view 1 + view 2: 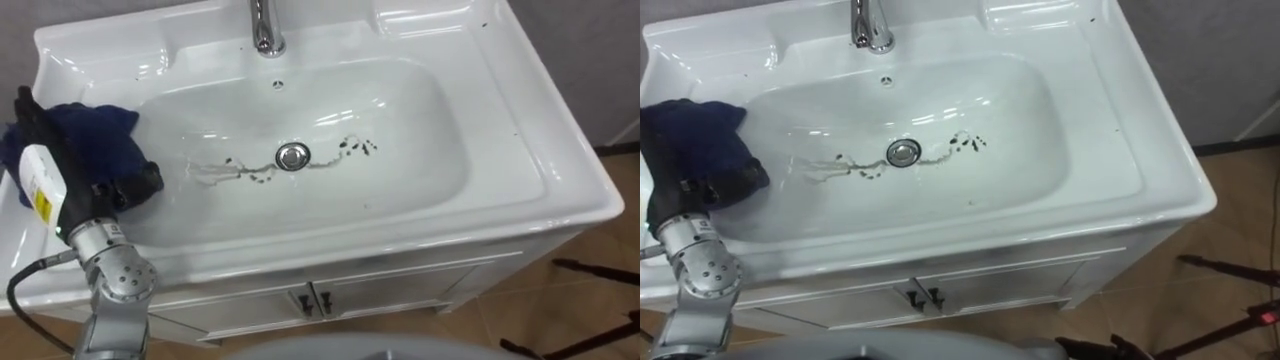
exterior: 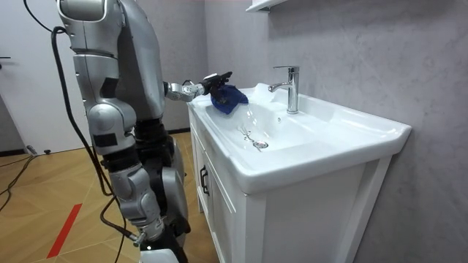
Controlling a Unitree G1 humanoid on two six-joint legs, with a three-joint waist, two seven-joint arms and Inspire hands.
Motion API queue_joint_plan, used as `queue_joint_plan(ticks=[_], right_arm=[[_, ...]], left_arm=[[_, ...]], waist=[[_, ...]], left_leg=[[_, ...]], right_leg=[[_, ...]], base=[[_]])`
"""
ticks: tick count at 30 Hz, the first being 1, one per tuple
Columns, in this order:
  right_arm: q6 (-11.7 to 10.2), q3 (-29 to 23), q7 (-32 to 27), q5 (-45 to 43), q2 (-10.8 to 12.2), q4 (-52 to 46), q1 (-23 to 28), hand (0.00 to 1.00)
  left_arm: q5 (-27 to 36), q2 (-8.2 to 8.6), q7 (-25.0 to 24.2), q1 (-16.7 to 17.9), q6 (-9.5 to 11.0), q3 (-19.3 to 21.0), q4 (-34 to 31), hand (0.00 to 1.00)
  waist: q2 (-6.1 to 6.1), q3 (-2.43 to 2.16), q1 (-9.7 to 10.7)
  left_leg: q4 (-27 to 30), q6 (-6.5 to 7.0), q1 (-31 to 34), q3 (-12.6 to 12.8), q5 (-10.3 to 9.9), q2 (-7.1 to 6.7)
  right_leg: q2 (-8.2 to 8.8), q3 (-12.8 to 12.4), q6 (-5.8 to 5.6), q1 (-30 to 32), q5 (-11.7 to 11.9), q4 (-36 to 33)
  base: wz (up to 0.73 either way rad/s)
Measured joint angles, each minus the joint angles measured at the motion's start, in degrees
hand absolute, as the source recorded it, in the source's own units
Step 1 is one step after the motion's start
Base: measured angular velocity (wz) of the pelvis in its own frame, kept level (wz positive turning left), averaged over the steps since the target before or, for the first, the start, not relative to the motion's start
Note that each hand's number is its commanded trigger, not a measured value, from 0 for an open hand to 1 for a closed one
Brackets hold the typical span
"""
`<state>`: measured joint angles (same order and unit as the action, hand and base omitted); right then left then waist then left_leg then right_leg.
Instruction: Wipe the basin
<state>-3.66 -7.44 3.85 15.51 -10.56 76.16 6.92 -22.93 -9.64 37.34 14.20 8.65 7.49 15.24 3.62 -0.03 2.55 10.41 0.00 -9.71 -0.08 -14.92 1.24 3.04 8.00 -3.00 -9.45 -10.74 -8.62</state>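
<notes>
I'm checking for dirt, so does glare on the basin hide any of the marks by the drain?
Left eye view: glare streaks sit on the basin behind the drain, clear of the dark marks; right eye view: the same; room view: even light, the left hand at the blue cloth casts no shadow over them.

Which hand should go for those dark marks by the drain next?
Left, probably. The left hand is at the blue cloth at the left rim of the basin, and the marks lie just to its right, around the drain.
</notes>
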Motion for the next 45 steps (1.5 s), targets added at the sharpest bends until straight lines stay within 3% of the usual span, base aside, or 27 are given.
queue_joint_plan(ticks=[14, 26, 29, 36, 45], right_arm=[[0.63, 2.29, -0.72, -0.09, 0.09, -0.79, 0.01, 0.0], [1.82, 2.75, -3.3, -0.05, 0.01, -1.82, 0.55, 0.0], [2.01, 2.54, -4.06, -0.13, -0.59, -1.83, 1.1, 0.0], [4.26, 1.65, -4.63, -0.76, -0.98, -1.92, 1.52, 0.0], [5.61, 1.86, -5.74, -2.66, -0.94, -2.16, 2.24, 0.0]], left_arm=[[-0.45, -0.02, 5.04, 0.78, -0.1, -0.9, 1.76, 0.0], [-3.53, -0.16, 7.6, 0.59, -2.12, -0.83, 6.93, 0.0], [-3.99, -0.36, 8.33, 0.19, -2.1, -0.83, 10.57, 0.0], [-4.11, -0.57, 8.66, -0.66, -2.26, -0.79, 12.72, 0.0], [-4.28, -0.63, 8.68, -0.9, -2.39, -0.34, 12.73, 0.0]], waist=[[-0.89, -0.16, -1.31], [-0.36, -0.32, -1.15], [0.43, -0.8, -0.88], [0.8, -0.73, -0.74], [0.69, -0.69, -1.0]], left_leg=[[0.02, -0.01, 0.34, -0.04, 0.0, 0.04], [0.0, -0.01, 0.25, -0.01, 0.0, 0.03], [-0.06, -0.01, 0.06, 0.09, 0.0, 0.02], [-0.78, -0.12, -0.83, 0.62, 0.09, 0.07], [-0.93, -0.11, -0.8, 0.76, 0.1, 0.1]], right_leg=[[-0.03, 0.05, 0.03, 0.39, 0.02, -0.02], [-0.03, 0.12, 0.04, 0.18, 0.02, -0.03], [-0.03, 0.07, 0.03, 0.12, 0.02, -0.04], [-0.07, -0.33, 0.05, 0.21, -0.01, -0.02], [-0.09, -0.51, 0.04, 0.42, -0.01, -0.09]], base=[[0.0], [0.0], [0.0], [-0.03], [-0.01]])
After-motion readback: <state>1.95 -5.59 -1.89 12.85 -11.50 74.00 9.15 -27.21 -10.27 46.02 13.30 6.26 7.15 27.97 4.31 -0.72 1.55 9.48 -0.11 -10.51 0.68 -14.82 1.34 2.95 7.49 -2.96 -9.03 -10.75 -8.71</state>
